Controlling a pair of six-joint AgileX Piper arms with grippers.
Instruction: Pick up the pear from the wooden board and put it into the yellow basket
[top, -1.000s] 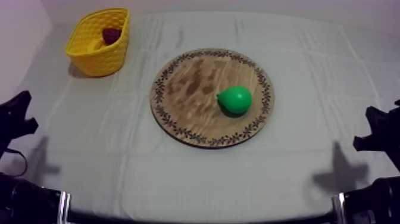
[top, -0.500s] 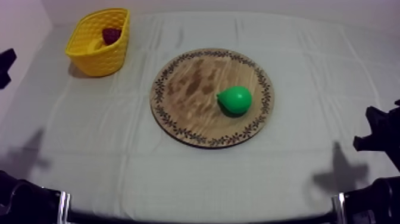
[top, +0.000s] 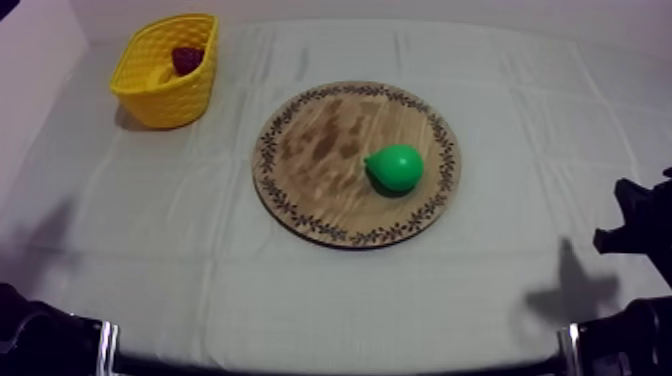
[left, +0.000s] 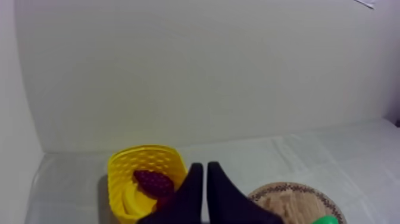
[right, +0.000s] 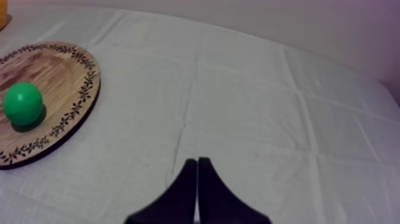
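Observation:
The green pear (top: 394, 167) lies on the right half of the round wooden board (top: 310, 150) in the middle of the table. The yellow basket (top: 150, 85) stands at the far left with a dark purple bunch of grapes (top: 186, 58) inside. My left gripper (left: 202, 169) is shut on nothing, raised high, and looks toward the far wall, with the basket (left: 128, 176), the grapes (left: 153, 182) and the board's edge (left: 286, 199) low in its view. My right gripper (right: 196, 161) is shut on nothing, low over the cloth to the right of the board (right: 56, 65) and the pear (right: 22, 104).
Bare cloth lies all round the board and between the board and the basket. A pale wall closes off the far side of the table. My right arm (top: 635, 225) rests at the right edge, and a black tip of my left arm (top: 8, 8) is by the far left corner.
My left arm has lifted from its low place at the left and swung up toward the far left corner. The pear, board, basket and right arm have stayed put.

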